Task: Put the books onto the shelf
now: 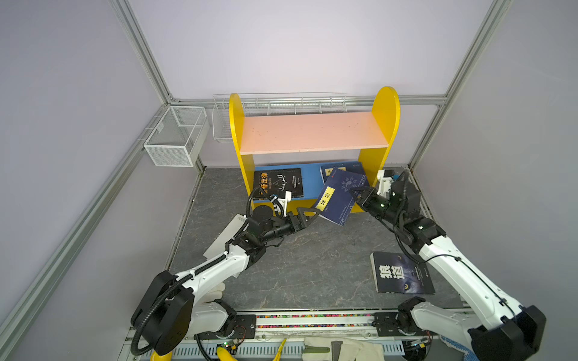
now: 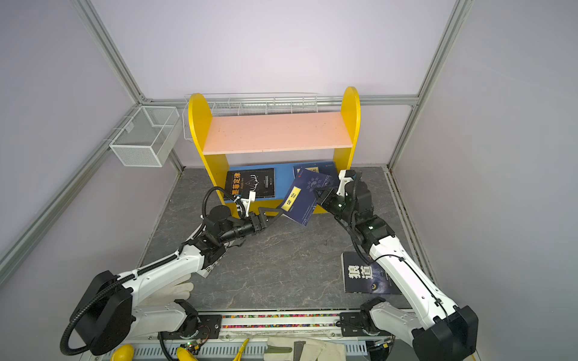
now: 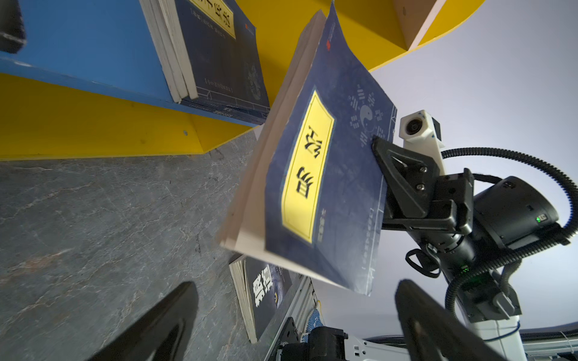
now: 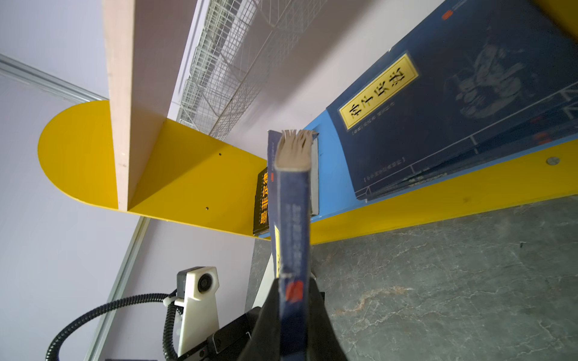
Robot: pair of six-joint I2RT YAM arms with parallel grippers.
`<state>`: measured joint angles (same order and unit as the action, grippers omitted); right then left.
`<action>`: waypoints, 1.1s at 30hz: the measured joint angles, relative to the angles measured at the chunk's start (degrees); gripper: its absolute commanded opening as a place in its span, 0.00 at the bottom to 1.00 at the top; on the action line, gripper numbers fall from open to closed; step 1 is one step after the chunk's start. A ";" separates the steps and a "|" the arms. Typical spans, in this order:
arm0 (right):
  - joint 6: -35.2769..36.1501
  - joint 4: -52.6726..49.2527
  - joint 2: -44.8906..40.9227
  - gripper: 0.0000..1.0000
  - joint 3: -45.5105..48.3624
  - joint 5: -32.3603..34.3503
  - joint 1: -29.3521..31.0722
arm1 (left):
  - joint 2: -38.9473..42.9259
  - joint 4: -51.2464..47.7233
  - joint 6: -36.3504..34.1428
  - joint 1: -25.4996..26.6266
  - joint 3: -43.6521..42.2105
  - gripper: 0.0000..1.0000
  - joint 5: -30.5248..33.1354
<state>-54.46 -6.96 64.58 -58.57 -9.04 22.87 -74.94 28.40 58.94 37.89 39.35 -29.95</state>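
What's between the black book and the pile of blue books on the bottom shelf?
Nothing. Only bare blue board lies between them, as both top views show.

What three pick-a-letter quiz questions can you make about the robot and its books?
1. Where does the black paperback with the orange title lie?
A. in a wire basket
B. on the shelf's blue lower board
C. on the grey table

2. What colour is the label on the thin navy paperback that is up in the air?
A. red
B. green
C. yellow

3. How is the right end effector?
A. shut on the navy paperback
B. open and empty
C. shut on a glove

Answers:
1 B: both top views show it lying flat on the blue board.
2 C: the left wrist view shows the yellow strip on its cover.
3 A: its jaws pinch the book's edge.
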 measured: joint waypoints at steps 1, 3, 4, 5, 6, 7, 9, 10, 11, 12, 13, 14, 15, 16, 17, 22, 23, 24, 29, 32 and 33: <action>-0.15 0.02 0.79 0.09 -0.63 -0.22 -0.52 | -1.44 0.35 0.11 0.00 0.50 0.99 -0.31; -0.20 0.26 1.95 0.09 -1.55 -0.74 -1.11 | -4.46 0.72 0.46 -0.02 2.12 0.99 -1.07; -0.17 0.46 2.19 0.09 -1.77 -0.90 -1.27 | -6.08 1.16 0.66 0.00 3.17 0.99 -1.46; -0.17 0.46 2.23 0.09 -1.84 -0.94 -1.42 | -7.41 1.79 0.92 0.00 3.96 0.99 -1.73; -0.17 0.48 2.21 0.09 -1.84 -0.92 -1.53 | -8.59 2.89 1.53 0.00 4.50 0.99 -2.05; -0.22 0.72 2.21 0.09 -1.84 -0.92 -1.66 | -9.86 4.52 2.36 0.00 4.87 0.98 -2.47; -0.59 1.46 2.21 0.09 -1.75 -0.85 -1.97 | -12.28 8.28 4.39 -0.02 5.42 0.97 -3.28; -0.90 2.21 2.19 0.09 -1.62 -0.83 -2.19 | -13.73 10.82 5.75 0.00 5.73 0.96 -3.63; -1.11 2.86 2.19 0.09 -1.49 -0.81 -2.23 | -14.99 13.14 6.99 0.00 6.01 0.95 -3.91; -1.31 3.58 2.19 0.09 -1.22 -0.76 -2.29 | -16.22 15.41 8.28 0.00 6.25 0.94 -4.07; -1.57 4.42 2.19 0.09 -0.85 -0.70 -2.36 | -17.27 17.59 9.42 0.00 6.47 0.92 -4.07; -1.77 5.05 2.19 0.09 -0.48 -0.70 -2.38 | -17.92 18.91 10.14 0.02 6.67 0.92 -4.00; -1.99 5.57 2.19 0.09 -0.07 -0.68 -2.38 | -18.36 19.82 10.82 0.11 6.88 0.91 -3.87; -2.25 5.97 2.19 0.09 0.39 -0.68 -2.38 | -18.45 20.24 11.13 0.11 7.02 0.91 -3.48; -2.45 6.12 2.19 0.09 0.66 -0.68 -2.38 | -18.40 20.63 11.34 0.17 7.08 0.91 -3.19; -3.37 7.74 2.21 0.09 1.33 -0.76 -2.45 | -18.38 20.79 11.54 0.72 7.78 0.86 -1.38; -3.54 8.20 2.21 0.09 1.42 -0.81 -2.45 | -18.38 20.76 11.56 0.76 7.80 0.85 -1.11; -3.74 8.76 2.21 0.09 1.60 -0.85 -2.45 | -18.38 20.72 11.58 0.76 7.80 0.84 -0.83; -4.11 10.21 2.23 0.09 2.91 -0.85 -2.45 | -18.43 20.65 12.48 0.76 7.80 0.83 0.52; -4.26 10.49 2.27 0.09 3.37 -0.85 -2.49 | -18.75 21.11 13.16 0.76 7.80 0.83 0.81; -4.28 10.71 2.27 0.09 3.52 -0.83 -2.49 | -18.86 21.11 13.42 0.81 7.80 0.82 0.96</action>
<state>-58.74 3.75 66.85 -55.05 -9.87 20.38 -93.80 49.52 72.36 38.70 47.16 -28.99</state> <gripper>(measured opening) 0.115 0.828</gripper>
